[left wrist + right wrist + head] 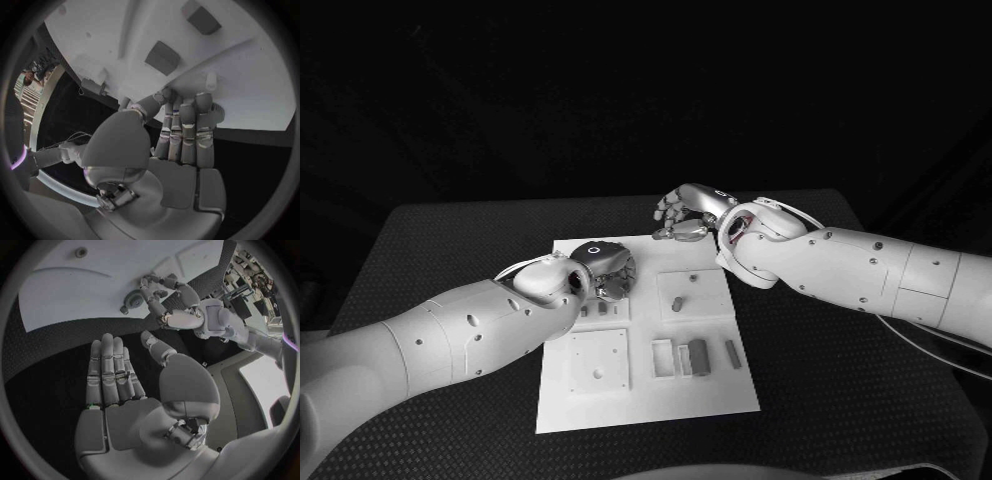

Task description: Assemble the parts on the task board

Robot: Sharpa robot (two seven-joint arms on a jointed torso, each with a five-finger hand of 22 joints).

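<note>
The white task board (589, 400) lies mid-table with several small grey parts (697, 357) on it. My left hand (599, 270) is low over the board's far left area. Its fingers (187, 130) are curled in side by side, with their tips at the board (250, 95). Just past them stands a small round part (211, 80). The right wrist view shows the same round part (133, 300) close to the left hand (178, 310); nothing is plainly gripped. My right hand (687, 215) hovers at the board's far edge, its fingers (109, 370) spread flat and holding nothing.
Flat rectangular pieces (733, 352) and a square plate (596, 360) lie on the near half of the board. Two square grey blocks (164, 57) lie ahead of the left fingers. Black table (848, 400) surrounds the board on all sides.
</note>
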